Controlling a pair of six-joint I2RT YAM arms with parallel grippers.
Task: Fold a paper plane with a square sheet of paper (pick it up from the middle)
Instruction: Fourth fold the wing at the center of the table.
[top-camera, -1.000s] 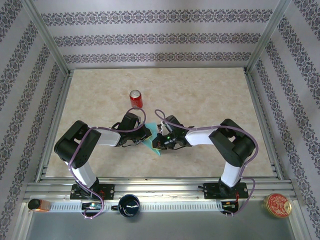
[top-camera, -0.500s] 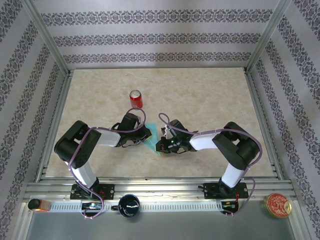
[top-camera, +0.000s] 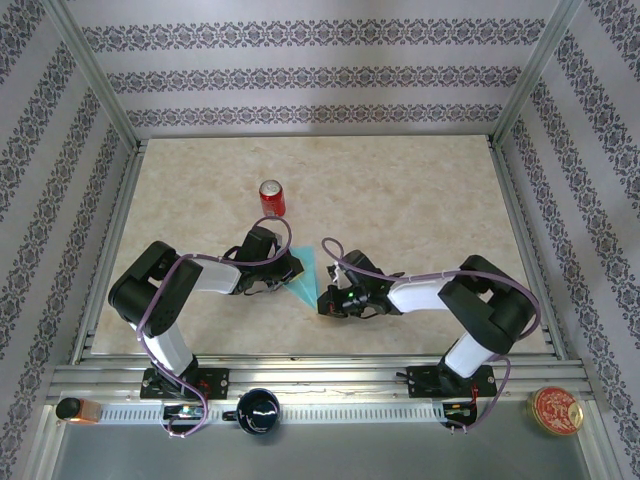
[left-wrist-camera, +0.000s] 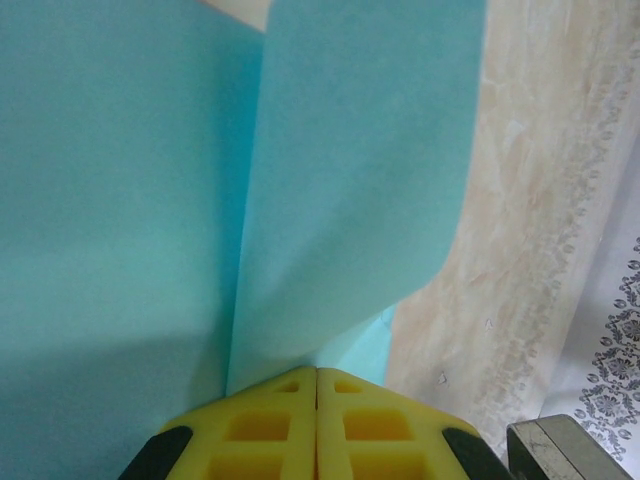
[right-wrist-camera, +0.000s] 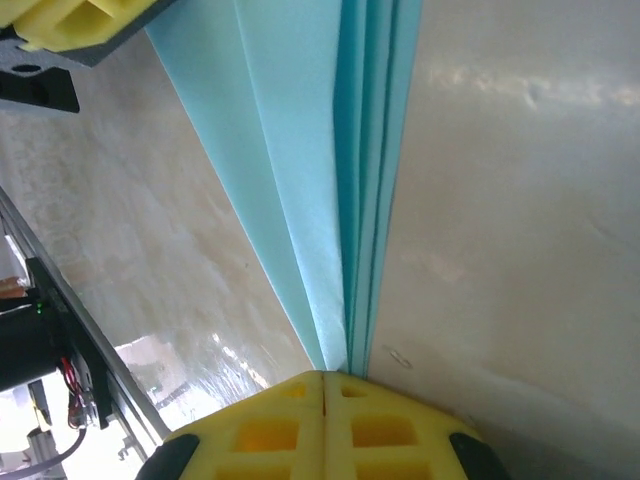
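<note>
Top external: part-folded paper plane (top-camera: 306, 272) mid-desk (top-camera: 420, 200), betw. both arms. Left claw (left-wrist-camera: 317, 375) pinched shut on one edge, right claw (right-wrist-camera: 325, 380) shut on the layered tip. Paper looks thin, light, floppy, prob. tears easily; grip stacked creases, not loose flaps.

2 arms on near side of red soda can (top-camera: 271, 197): left arm (top-camera: 205, 278) & right arm (top-camera: 420, 293), white links w/ black joint housings, purple cables (top-camera: 215, 260) strung along each, black base plates (top-camera: 185, 382) w/ red bits. Left gripper (left-wrist-camera: 317, 372), right gripper (right-wrist-camera: 325, 376): yellow fingers (left-wrist-camera: 260, 425) w/ square recesses, black shoulders.
</note>
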